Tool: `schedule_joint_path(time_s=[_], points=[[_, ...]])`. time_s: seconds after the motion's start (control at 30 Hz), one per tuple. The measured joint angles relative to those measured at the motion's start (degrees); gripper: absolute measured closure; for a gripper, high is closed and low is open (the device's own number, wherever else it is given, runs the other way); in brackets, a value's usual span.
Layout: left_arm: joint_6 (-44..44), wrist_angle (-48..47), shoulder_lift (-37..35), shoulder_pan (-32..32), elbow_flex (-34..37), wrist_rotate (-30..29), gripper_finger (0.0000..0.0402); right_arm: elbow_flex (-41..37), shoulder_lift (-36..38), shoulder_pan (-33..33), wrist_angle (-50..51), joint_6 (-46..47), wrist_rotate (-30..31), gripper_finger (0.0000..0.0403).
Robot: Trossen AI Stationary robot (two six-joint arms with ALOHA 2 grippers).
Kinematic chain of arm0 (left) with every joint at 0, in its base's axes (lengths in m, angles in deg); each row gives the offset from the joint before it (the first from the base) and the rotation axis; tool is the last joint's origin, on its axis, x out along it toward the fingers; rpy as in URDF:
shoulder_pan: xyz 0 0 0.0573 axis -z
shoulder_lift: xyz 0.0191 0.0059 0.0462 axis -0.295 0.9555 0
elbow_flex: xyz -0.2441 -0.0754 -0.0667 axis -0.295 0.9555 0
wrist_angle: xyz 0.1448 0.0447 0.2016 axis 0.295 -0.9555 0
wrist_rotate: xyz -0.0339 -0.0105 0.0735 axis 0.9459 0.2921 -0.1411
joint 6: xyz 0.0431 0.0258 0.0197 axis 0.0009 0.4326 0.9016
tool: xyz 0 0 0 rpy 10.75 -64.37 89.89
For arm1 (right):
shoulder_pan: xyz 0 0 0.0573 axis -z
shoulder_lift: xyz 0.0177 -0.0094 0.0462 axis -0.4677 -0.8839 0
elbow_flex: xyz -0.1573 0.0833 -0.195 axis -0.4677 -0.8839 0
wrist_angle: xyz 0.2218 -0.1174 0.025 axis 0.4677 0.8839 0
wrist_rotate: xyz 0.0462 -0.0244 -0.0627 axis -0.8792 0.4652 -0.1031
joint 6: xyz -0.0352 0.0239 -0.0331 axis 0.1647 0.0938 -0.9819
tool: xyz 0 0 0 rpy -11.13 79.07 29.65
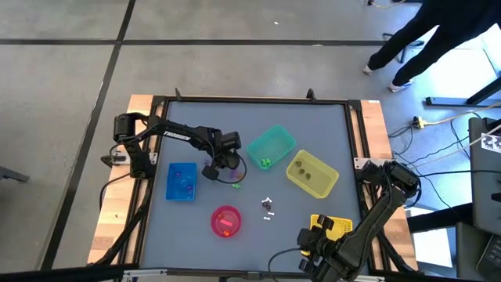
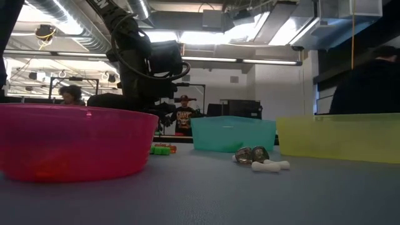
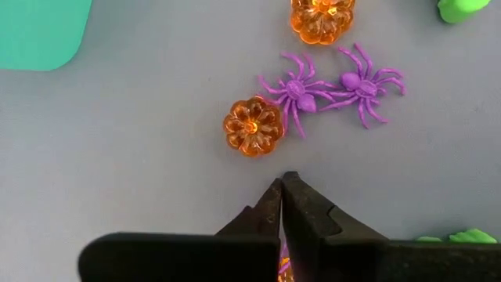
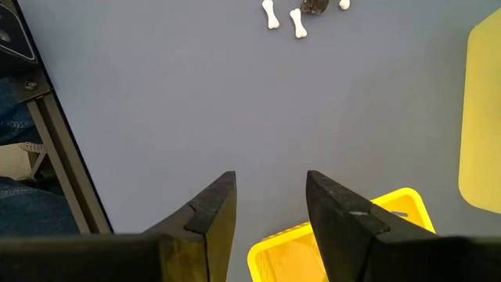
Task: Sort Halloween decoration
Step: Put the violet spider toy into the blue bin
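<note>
The Halloween decoration lies loose on the grey table: two purple spiders [image 3: 297, 92] [image 3: 364, 82], two orange pumpkins [image 3: 252, 125] [image 3: 321, 17] and green bits [image 3: 462, 235]. These lie just beyond my left gripper [image 3: 282, 186] [image 1: 211, 171], which points down, shut, between the blue bin and the teal bin. White bones [image 4: 299, 23] and a dark grey piece [image 2: 250, 154] lie nearer the table's middle. My right gripper [image 4: 270, 188] hangs open above the near right corner, over a yellow bin [image 4: 352, 235], with nothing between its fingers. My left gripper's fingertips [image 3: 291, 196] meet, and nothing shows between them. A sliver of orange and purple [image 3: 283, 270] shows in the slit farther back between the fingers. Whether that bit is pinched or lies on the table behind them, I cannot tell.
A blue bin [image 1: 182, 181] stands at the left, a teal bin [image 1: 272, 148] and a yellow-green bin [image 1: 311, 174] farther right, and a pink round bowl [image 1: 226, 221] near the front. A raised frame [image 1: 258, 100] edges the table. A person stands beyond the far right corner [image 1: 423, 39].
</note>
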Motion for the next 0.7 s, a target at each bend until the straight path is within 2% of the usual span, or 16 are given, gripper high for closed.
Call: schedule_joint_path(time_s=[0.17,0.43,0.53,0.7], points=[[-0.2,-0.6,0.1,0.0,-0.7,0.0,0.0401,0.0,0.0,0.0,0.0,0.0,0.0,0.0249],[-4.5,-6.2,0.6,-0.3,-7.5,-3.3,0.0401,0.0,0.0,0.0,0.0,0.0,0.0,0.0249],[-8.2,-6.8,0.5,-0.1,-8.5,-8.3,0.0401,0.0,0.0,0.0,0.0,0.0,0.0,0.0249],[-17.4,-7.9,0.5,-0.2,-8.7,-21.4,0.0397,0.0,0.0,0.0,-0.1,0.0,0.0,0.0249]])
